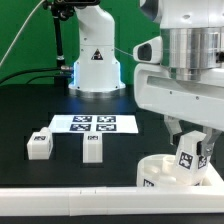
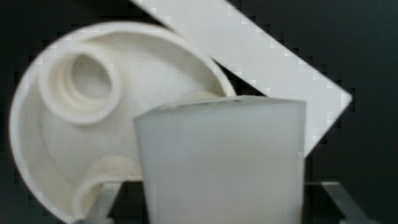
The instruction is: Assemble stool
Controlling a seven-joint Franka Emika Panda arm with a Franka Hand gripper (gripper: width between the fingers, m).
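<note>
Bare black desk (image 1: 125, 150) lies open between two loose white blocky plastic legs (image 1: 40, 145) (image 1: 92, 147) and the round white plastic seat disc (image 1: 155, 176); the end effector (image 1: 190, 162), clamping a third leg (image 1: 187, 150), crowds the disc.

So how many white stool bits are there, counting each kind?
Legs: 3 (left leg and middle leg loose on the table, held leg in the gripper)
Seat disc: 1
Total: 4
</note>
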